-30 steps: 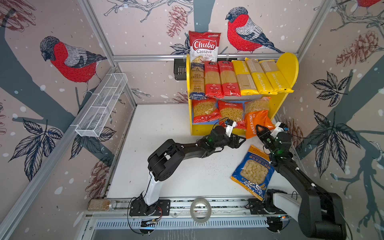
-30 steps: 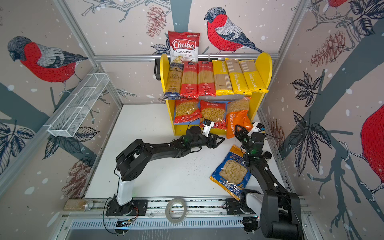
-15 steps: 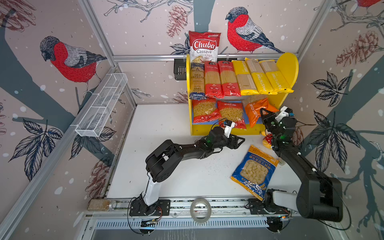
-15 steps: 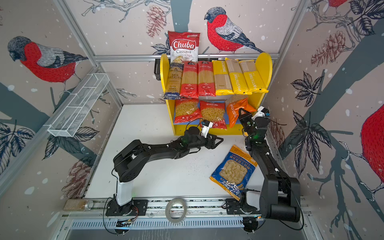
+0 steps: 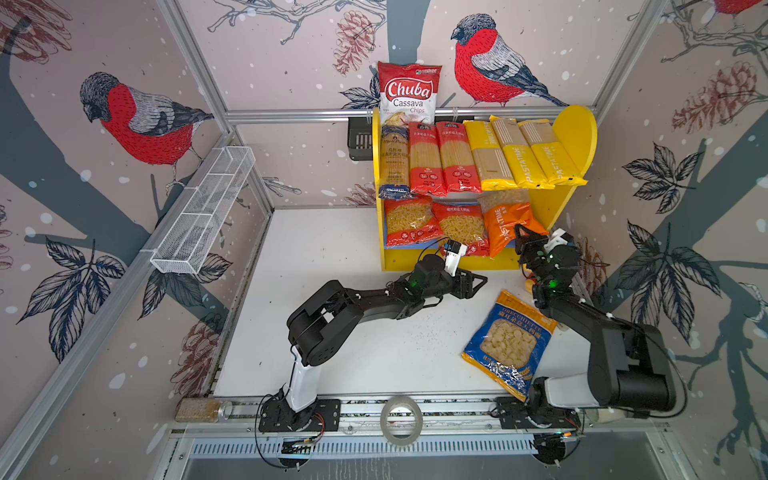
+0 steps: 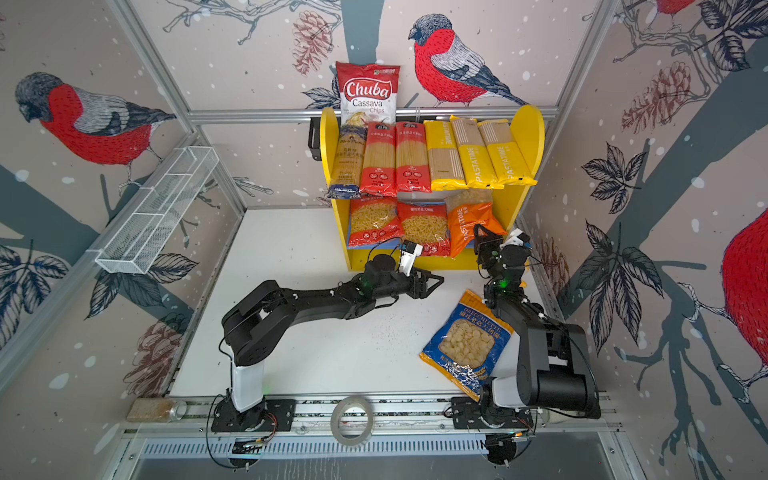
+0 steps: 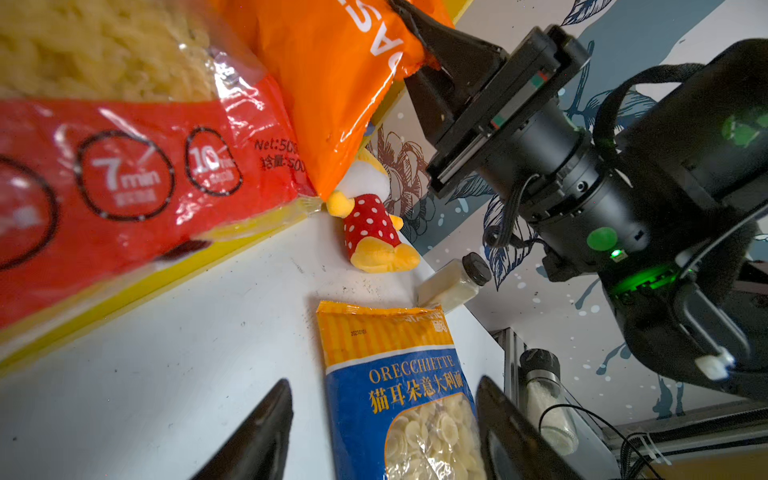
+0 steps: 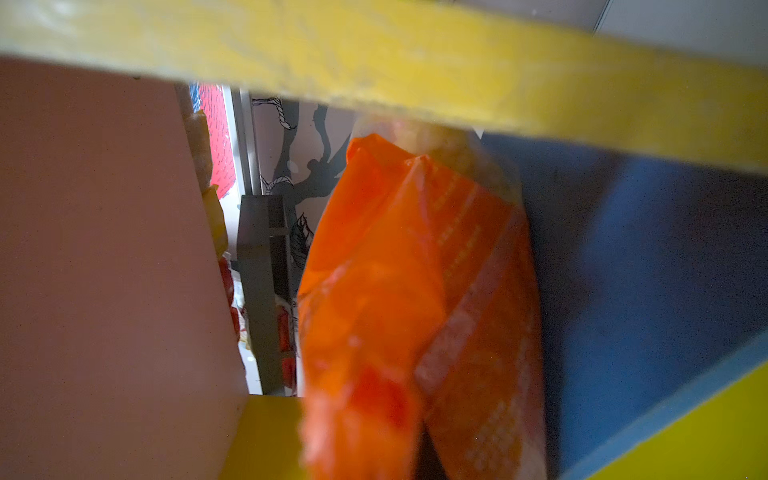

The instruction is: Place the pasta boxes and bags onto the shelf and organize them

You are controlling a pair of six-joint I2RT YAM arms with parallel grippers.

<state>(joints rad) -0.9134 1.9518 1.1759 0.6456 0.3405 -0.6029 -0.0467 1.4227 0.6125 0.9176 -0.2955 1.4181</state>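
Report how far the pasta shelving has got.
Done: six spaghetti packs lie on the upper tier of the shelf, two red pasta bags on the lower. In hand: the right gripper is shut on the orange bag at the lower tier's right end. Left: the orecchiette bag lies on the table; the left gripper hovers open near it.

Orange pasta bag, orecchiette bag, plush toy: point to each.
orange pasta bag [image 5: 496,224], in a top view, printed front
orecchiette bag [image 5: 507,344], in a top view, clear window
plush toy [image 7: 370,226], left wrist view, dotted body
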